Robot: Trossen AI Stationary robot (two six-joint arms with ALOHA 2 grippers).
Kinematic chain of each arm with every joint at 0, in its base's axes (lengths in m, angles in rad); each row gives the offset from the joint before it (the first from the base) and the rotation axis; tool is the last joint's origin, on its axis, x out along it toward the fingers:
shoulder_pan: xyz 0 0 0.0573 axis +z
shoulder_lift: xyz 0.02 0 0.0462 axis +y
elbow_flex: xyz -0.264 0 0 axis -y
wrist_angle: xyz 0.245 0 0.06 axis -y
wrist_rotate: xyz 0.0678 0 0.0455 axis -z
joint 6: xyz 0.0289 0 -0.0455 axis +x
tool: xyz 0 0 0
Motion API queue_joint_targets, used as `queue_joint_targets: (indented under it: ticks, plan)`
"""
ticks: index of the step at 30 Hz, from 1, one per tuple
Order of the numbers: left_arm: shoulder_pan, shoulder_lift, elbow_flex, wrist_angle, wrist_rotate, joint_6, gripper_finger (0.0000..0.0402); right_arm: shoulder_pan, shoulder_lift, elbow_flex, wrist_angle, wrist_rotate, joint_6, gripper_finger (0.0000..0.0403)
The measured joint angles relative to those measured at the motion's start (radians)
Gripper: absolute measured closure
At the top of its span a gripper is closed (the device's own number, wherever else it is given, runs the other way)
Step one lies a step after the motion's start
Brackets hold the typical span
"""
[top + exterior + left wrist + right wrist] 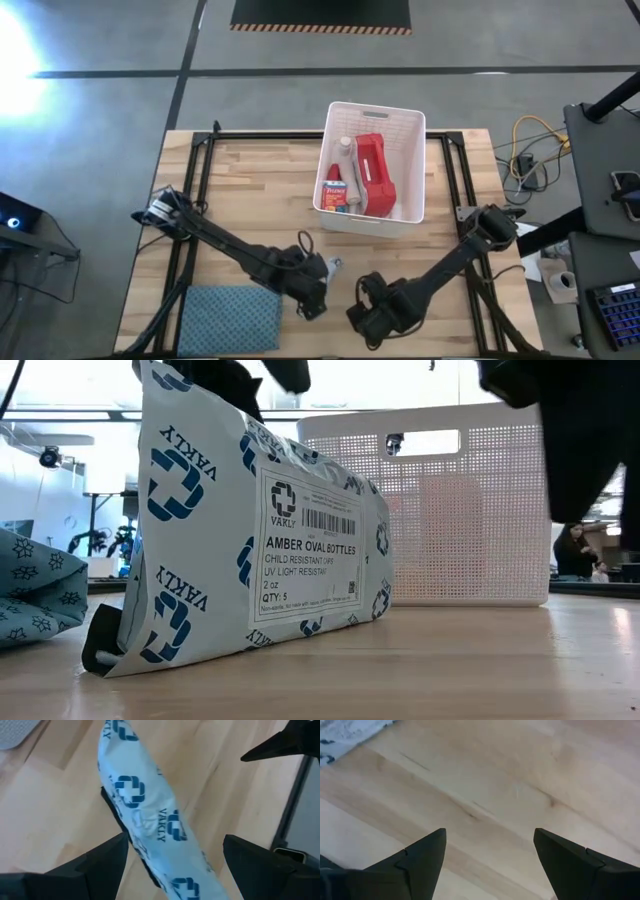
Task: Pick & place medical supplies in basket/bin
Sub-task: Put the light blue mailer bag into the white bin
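A white packet (pixel 145 805) printed with blue logos and labelled amber oval bottles stands on its lower edge (pixel 240 645) on the wooden table. My left gripper (pixel 175 842) hangs over it, open, one finger on each side and apart from it. My right gripper (pixel 490 837) is open above bare wood near the table's front edge (pixel 365 318). The white slotted bin (pixel 375 108) stands at the far middle. It holds a red plastic container (pixel 375 172), a small bottle (pixel 343 150) and a small box (pixel 335 192). In the high view my left gripper (pixel 318 295) hides most of the packet.
A blue-grey folded cloth (pixel 230 318) lies at the near left, close to the packet's left side (pixel 30 590). Black frame rails (pixel 205 180) run along the table's left and right parts. A person (pixel 575 550) sits in the room beyond the table.
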State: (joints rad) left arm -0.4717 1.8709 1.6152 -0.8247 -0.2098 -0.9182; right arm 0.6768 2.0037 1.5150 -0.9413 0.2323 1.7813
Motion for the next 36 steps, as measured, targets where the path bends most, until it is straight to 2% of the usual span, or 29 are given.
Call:
queue_joint_targets:
  ticks: [3,9,14,25,36]
  plan:
    - [-0.001,0.003,0.007,-0.004,0.000,-0.021,0.0098,0.025,0.000,-0.003,-0.006,0.015,0.040,0.0115]
    - [0.001,0.003,-0.054,0.013,0.026,-0.127,0.0098,0.076,0.000,-0.004,-0.036,0.058,0.142,0.0117]
    - [0.001,0.003,-0.064,0.047,0.034,-0.139,0.0098,0.097,0.002,-0.006,-0.054,0.066,0.186,0.0118]
    - [0.001,0.021,-0.064,0.051,0.033,-0.187,0.0098,0.100,0.003,-0.019,-0.054,0.093,0.198,0.0120]
    - [0.024,0.105,-0.065,0.062,0.053,-0.148,0.0098,0.100,0.004,-0.050,-0.051,0.088,0.202,0.0131]
